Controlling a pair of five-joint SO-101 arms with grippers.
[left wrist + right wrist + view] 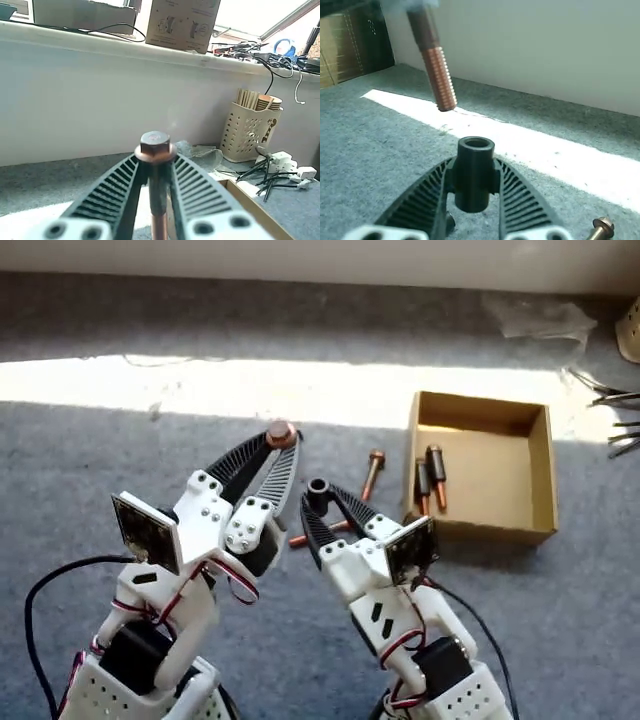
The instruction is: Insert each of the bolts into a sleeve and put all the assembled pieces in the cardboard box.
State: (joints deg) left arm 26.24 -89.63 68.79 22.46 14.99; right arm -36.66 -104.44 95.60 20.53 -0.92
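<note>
My left gripper (279, 440) is shut on a copper bolt (155, 172), held head up with its hex head (280, 432) above the fingertips. Its threaded shank (438, 75) hangs a little above and beyond the black sleeve (474, 172). My right gripper (319, 492) is shut on that sleeve (318, 489), open end up. The bolt tip and sleeve mouth are apart. The cardboard box (540, 480) lies to the right with two assembled pieces (430, 480) inside. A loose bolt (373, 473) lies on the carpet left of the box, and another bolt (600, 230) lies by the right gripper.
Grey carpet covers the floor, with a sunlit strip (200, 390) beyond the grippers. A beige holder (250, 130), cables and white plugs (292, 167) sit at the right by the white wall. A clear plastic bag (530, 315) lies behind the box.
</note>
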